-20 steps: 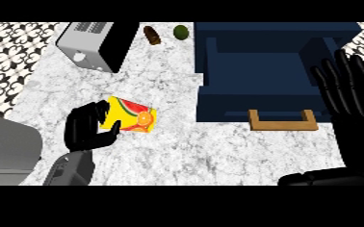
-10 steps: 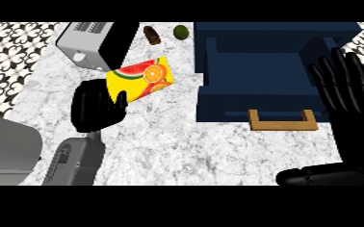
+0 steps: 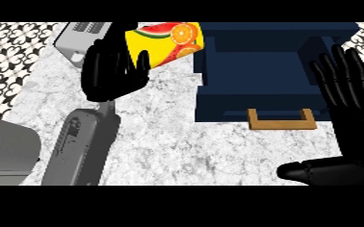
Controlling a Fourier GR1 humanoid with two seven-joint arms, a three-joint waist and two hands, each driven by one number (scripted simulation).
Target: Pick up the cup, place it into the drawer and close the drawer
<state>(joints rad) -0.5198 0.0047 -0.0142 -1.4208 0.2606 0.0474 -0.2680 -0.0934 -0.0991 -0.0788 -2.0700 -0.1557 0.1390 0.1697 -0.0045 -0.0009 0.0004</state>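
The cup (image 3: pixel 169 42) is yellow with watermelon and orange-slice prints. It hangs tilted above the counter, just left of the open dark blue drawer (image 3: pixel 266 84). My left hand (image 3: pixel 110 72) is shut on the cup from below and left, its fingers curled round the lower side. The drawer's wooden handle (image 3: pixel 281 120) faces the near edge. My right hand (image 3: pixel 340 84) stays open at the right edge beside the drawer, fingers up, its thumb low in the view.
A silver toaster (image 3: pixel 82 41) stands at the back left, partly behind my left hand. The marble counter (image 3: pixel 177 144) stretches in front of the drawer. A patterned floor tile strip shows at the far left.
My left hand has lifted the cup and carried it right and toward the back, from mid-counter to beside the drawer's left wall. The right hand has barely moved.
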